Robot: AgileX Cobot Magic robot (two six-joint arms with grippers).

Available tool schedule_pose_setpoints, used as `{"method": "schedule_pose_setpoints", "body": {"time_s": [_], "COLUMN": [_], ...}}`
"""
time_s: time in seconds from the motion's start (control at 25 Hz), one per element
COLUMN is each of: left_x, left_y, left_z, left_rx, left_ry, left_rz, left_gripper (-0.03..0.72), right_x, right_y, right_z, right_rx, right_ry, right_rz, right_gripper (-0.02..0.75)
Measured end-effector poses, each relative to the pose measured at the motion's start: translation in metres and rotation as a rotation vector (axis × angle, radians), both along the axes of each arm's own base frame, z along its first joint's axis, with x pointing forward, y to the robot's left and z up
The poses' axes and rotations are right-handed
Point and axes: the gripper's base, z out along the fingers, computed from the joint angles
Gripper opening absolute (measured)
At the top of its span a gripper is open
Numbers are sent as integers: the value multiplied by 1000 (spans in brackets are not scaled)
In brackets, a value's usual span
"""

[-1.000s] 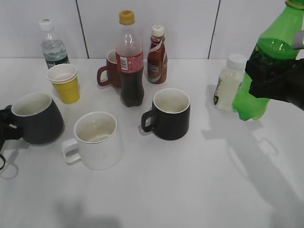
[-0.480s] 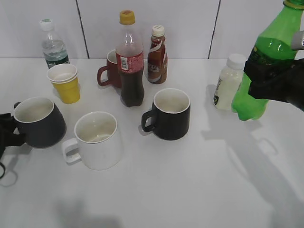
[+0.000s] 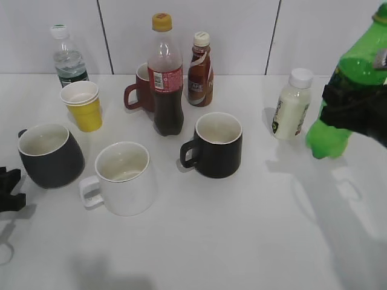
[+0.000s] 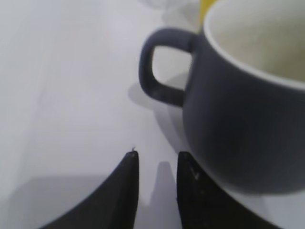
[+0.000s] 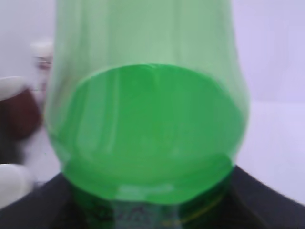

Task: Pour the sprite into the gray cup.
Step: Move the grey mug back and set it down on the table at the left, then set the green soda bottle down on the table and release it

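Two end effectors share the work here, and we judge the task to be at a late stage: the pouring is over. The right end effector (image 3: 357, 115) is closed around the sprite (image 3: 347, 90) at its labelled middle and holds it clear of the desk (image 3: 242, 241), tilted with its neck toward the upper right edge of the exterior view; in the right wrist view we see green liquid filling the lower body of the bottle, with the dark fingers at the bottom of the frame. The gray cup (image 3: 49, 155) stands upright on the desk at the far left, well apart from the sprite, with its white inside showing no liquid that we can see. The left end effector (image 4: 157, 191) sits low just beside the cup, its fingers partly open, and it holds nothing; the cup's loop handle (image 4: 159, 64) lies beyond it, untouched. Between bottle and cup stand a white mug (image 3: 121, 177), a black mug (image 3: 216, 145) and a cola bottle (image 3: 165, 75). We cannot tell whether the sprite's cap is on. What remains is setting the bottle down on the desk at the right and letting it go.
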Motion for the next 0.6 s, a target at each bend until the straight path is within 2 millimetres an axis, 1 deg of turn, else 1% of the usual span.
{"method": "schedule_pose_setpoints", "body": {"time_s": [0.08, 0.16, 0.2, 0.28, 0.36, 0.44, 0.6], "left_x": [-2, -5, -8, -7, -6, -5, -4], "left_y": [0, 0, -1, 0, 0, -1, -1], "left_z": [1, 4, 7, 15, 24, 31, 40], "left_rx": [0, 0, 1, 3, 7, 10, 14], "left_ry": [3, -2, -8, -44, -84, -118, -159], "left_rz": [1, 2, 2, 2, 2, -6, -6], "left_gripper": [225, 224, 225, 228, 228, 228, 228], "right_x": [4, 9, 10, 12, 9, 5, 0], "right_y": [0, 0, 0, 0, -1, -2, -3], "right_z": [-14, -24, -30, -40, -52, -57, -59], "right_rx": [-15, -24, -30, -41, -53, -61, -65], "right_ry": [17, -5, -7, -3, 20, 30, 26], "right_rz": [-11, -19, -21, -23, -24, -25, -24], "right_gripper": [400, 400, 400, 400, 400, 400, 400]}}
